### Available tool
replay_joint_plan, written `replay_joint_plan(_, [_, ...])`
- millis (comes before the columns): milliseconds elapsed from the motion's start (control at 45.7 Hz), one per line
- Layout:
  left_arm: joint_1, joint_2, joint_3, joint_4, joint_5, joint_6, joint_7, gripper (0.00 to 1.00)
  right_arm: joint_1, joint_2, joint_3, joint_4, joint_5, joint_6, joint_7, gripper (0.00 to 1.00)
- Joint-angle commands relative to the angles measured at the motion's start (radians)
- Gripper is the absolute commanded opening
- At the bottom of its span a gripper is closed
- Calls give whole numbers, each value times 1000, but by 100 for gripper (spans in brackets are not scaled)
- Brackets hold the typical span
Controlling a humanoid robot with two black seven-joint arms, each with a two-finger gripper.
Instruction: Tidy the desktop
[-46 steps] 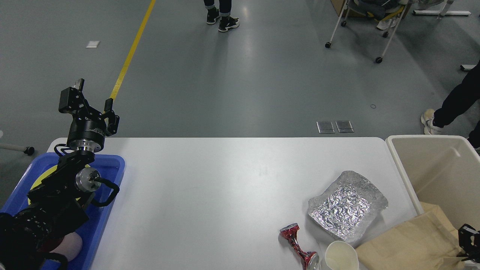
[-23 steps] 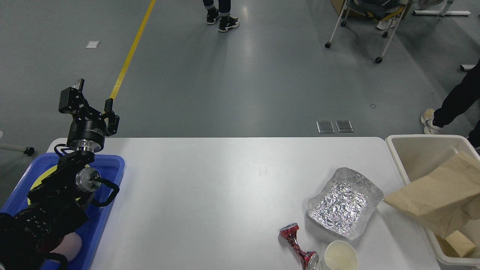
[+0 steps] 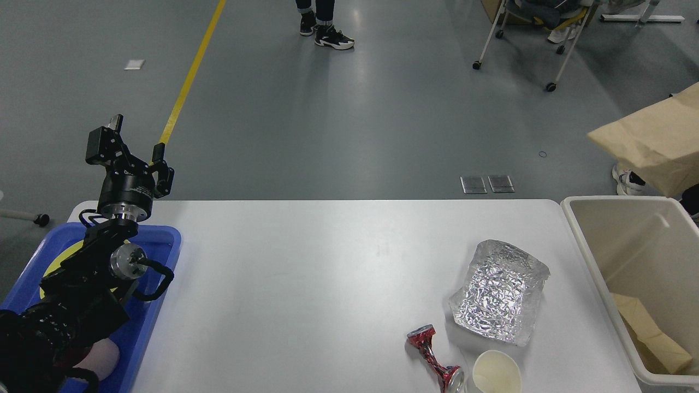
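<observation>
Worktop: I see the white worktop (image 3: pixel 327 284) filling the lower middle of my head view, smooth and plain, with rounded far corners and a few faint smudges near its centre.
Left tool: my left tool (image 3: pixel 134 153) is raised over the far left corner of the worktop, above the tray; its two black fingers (image 3: pixel 163 174) stand spread apart with nothing between them.
Right tool: outside my view, so I cannot tell its state.
Tray: a blue tray (image 3: pixel 161 256) sits at the left edge, partly under my left arm, with something yellow inside it.
Foil: a crumpled foil sheet (image 3: pixel 499 292) lies on the right part of the worktop, near the bin.
Can: a crushed red can (image 3: pixel 434 357) lies near the front edge, just left of the cup.
Cup: a pale paper cup (image 3: pixel 496 374) stands at the front edge, mouth up, just below the foil.
Bin: a beige bin (image 3: pixel 595 256) stands against the right end of the worktop, with brown paper in its near corner.
Bag: a brown paper bag (image 3: pixel 652 139) is up in the air above the bin, at the right edge of view.
</observation>
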Motion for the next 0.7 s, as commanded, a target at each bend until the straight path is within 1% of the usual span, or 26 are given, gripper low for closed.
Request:
replay_joint_plan(0, [0,0,0,0,0,0,0,96,71,-16,3,-1,1,4,0,0])
replay_joint_plan(131, [0,0,0,0,0,0,0,96,82,-24,15,-5,0,1,0,0])
replay_joint_plan(241, [0,0,0,0,0,0,0,96,54,-24,21,-47,0,-11,0,0])
replay_joint_plan(350, [0,0,0,0,0,0,0,96,-47,-28,29,-79,17,-24,0,0])
replay_joint_plan(394, [0,0,0,0,0,0,0,96,-99,-33,29,-81,20,-56,0,0])
replay_joint_plan(548, [0,0,0,0,0,0,0,96,-294,-32,45,-78,55,-250,0,0])
replay_joint_plan(679, [0,0,0,0,0,0,0,96,-444,-22,98,-76,61,-304,0,0])
